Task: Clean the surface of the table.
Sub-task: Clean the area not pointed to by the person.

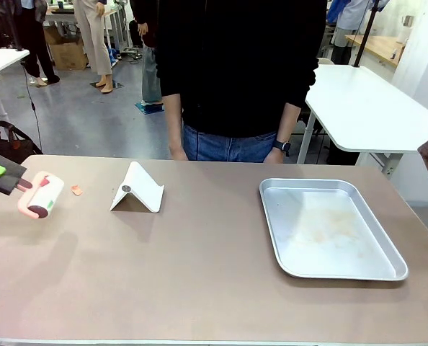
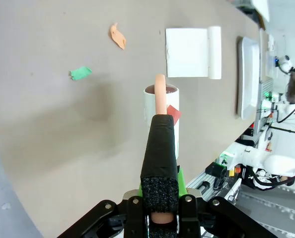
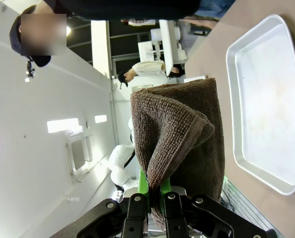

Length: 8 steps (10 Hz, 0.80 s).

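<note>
Table (image 1: 199,281): carries the metal tray (image 1: 322,231) on its right part, stretches well to the tray's left. Left gripper (image 2: 160,201): far left of the tray, clamps both fingers tight on the pink handle of a lint roller (image 2: 160,106), raised over the tabletop. White folded stand (image 1: 138,189): sits left of the tray, about midway to the roller. Orange scrap (image 1: 76,190), green scrap (image 2: 81,73): lie farther left of the tray, beyond the stand. Right gripper (image 3: 156,191): off the tray's right side, pinches a brown towel (image 3: 180,134).

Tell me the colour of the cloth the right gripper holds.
The cloth is dark brown; the right wrist view shows it best.
</note>
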Tool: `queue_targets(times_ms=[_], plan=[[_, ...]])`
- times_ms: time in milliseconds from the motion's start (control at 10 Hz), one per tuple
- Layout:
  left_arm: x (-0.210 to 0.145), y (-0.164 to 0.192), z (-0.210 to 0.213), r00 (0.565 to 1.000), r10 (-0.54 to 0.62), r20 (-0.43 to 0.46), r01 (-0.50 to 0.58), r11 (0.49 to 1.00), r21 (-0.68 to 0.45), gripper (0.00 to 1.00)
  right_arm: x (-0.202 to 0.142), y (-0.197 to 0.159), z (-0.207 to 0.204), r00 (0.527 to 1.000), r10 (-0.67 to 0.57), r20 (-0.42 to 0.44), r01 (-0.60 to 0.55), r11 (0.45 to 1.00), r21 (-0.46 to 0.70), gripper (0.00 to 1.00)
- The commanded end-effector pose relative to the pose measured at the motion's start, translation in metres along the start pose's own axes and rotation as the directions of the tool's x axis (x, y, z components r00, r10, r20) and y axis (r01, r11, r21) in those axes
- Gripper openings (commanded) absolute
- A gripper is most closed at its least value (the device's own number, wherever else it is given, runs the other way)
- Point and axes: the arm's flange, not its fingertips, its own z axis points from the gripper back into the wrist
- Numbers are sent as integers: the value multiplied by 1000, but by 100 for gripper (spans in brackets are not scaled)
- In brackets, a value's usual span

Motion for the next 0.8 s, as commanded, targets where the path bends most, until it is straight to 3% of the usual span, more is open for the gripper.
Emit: queue_targets(times_ms=[0, 700], plan=[[-3, 11, 13, 999, -11, 37, 12, 999, -37, 22, 0, 1, 0, 1000, 3, 0, -3, 1000, 0, 10], [-11, 86, 50, 987, 116, 113, -117, 993, -1, 22, 0, 1, 0, 1000, 3, 0, -3, 1000, 0, 10]])
